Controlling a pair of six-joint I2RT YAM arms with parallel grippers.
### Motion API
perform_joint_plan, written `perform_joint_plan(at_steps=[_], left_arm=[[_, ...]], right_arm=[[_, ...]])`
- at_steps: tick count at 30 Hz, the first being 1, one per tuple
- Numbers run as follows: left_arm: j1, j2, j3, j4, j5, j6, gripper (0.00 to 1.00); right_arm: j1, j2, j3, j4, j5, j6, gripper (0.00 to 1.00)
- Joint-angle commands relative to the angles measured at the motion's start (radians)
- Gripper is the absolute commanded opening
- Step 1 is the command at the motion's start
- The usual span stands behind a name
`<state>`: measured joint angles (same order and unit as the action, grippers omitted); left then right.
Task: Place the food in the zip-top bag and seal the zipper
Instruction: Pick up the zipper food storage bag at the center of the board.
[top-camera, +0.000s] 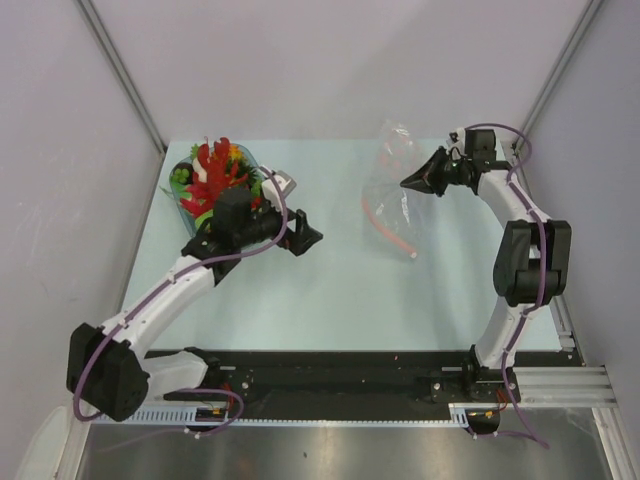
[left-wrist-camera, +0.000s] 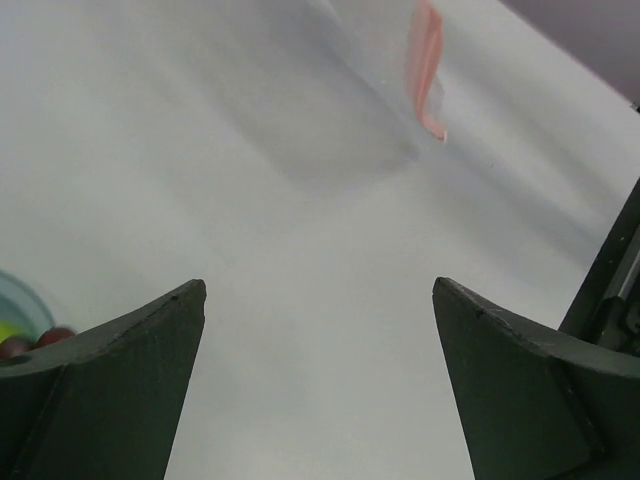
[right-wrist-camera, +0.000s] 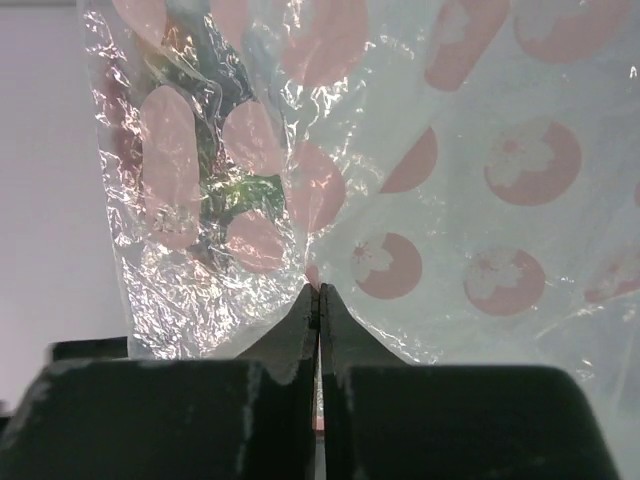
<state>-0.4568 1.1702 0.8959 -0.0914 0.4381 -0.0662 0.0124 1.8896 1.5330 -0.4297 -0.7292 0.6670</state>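
Top external view: two arms, one bag, one tray. The left arm reaches forward and high over the table (top-camera: 330, 290), its left gripper (top-camera: 305, 235) spread wide and empty; the heaped food (top-camera: 215, 175), too tangled to count piece by piece, sits in a blue-green tray (top-camera: 256, 166) just behind and to the left of that gripper. The right arm rises, bends at the elbow and turns inward, so that the right gripper (top-camera: 410, 183) points left with its tip against the zip-top bag (top-camera: 390, 165); the bag stands crumpled at the tip, and its one zipper (top-camera: 390, 235) trails onto the table nearer the arm bases. Left wrist view: the left gripper (left-wrist-camera: 320, 290) shows two fingers well apart with bare table between them; the zipper (left-wrist-camera: 425, 70) lies far ahead and slightly right, and the tray's rim (left-wrist-camera: 20, 300) with two dark-red pieces of food (left-wrist-camera: 40, 338) sits beside the left finger, a detail the overhead view hides behind the arm. Right wrist view: the right gripper (right-wrist-camera: 319, 290) has its fingers pressed together on the bag's film (right-wrist-camera: 450, 150); only here do the pink round flower prints show clearly.
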Motion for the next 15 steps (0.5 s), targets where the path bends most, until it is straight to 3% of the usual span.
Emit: perform_joint_plan(at_steps=[1,7,15], left_arm=[[-0.077,0.083,0.041,0.246,-0.002,-0.073,0.98],[-0.144,0.180,0.095,0.384,-0.012,-0.113,0.92],[-0.177,0.149,0.104,0.473,-0.022,-0.164,0.71]], right_arm=[[-0.031,-0.073,-0.066,0.186,-0.186,0.327,0.00],[-0.035,-0.125,-0.126,0.256,-0.239,0.390,0.00],[-0.045,-0.193,-0.203,0.279,-0.237,0.408,0.00]])
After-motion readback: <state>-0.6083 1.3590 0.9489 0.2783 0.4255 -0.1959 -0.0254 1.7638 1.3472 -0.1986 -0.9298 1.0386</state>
